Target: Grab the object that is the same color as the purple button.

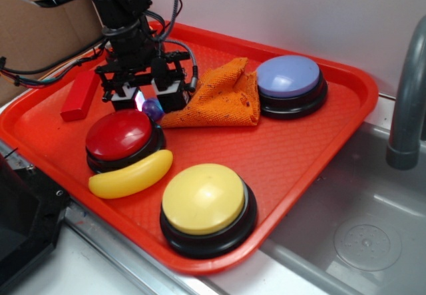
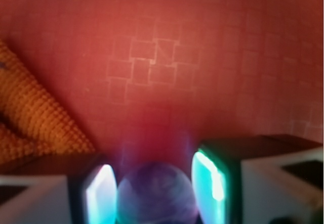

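The black gripper [image 1: 148, 102] stands over the red plastic tray [image 1: 299, 155], its jaws narrowed around the small glossy dark purple ball [image 1: 152, 110], which sits between the glowing finger pads [image 2: 208, 179]; the wrist view is too blurred to confirm contact on both sides. The ball lies beside the crumpled orange knitted cloth [image 1: 223, 95]. Three large round push buttons are in view: one lavender-domed purple button [image 1: 289, 76], one red [image 1: 120, 135], one yellow [image 1: 204, 198]. One yellow toy banana [image 1: 131, 175] and one red block [image 1: 80, 95] share the tray.
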You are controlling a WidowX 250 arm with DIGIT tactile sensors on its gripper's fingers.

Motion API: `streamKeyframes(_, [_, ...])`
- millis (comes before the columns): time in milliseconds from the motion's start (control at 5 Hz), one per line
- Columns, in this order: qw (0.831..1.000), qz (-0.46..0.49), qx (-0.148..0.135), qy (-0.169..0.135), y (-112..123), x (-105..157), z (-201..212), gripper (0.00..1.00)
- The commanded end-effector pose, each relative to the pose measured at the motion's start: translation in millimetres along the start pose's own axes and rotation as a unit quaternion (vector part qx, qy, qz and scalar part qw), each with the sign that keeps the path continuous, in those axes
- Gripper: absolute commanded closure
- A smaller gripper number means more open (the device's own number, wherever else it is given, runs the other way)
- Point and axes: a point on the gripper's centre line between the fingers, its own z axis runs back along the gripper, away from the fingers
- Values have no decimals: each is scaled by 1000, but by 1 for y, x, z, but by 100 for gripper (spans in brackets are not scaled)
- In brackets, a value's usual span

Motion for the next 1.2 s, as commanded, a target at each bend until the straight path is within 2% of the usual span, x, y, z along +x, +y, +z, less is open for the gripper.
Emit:
streamKeyframes(0, [999,10,11,-40,-9,22,58,100])
streamKeyframes(400, [995,-74,53,-36,-35,32,126,100])
streamKeyframes(600, [993,-90,43,-56,-42,33,161,100])
streamKeyframes(800, [993,-93,23,-65,-44,31,176,100])
streamKeyframes(1000, [998,-42,18,-48,-37,35,170,100])
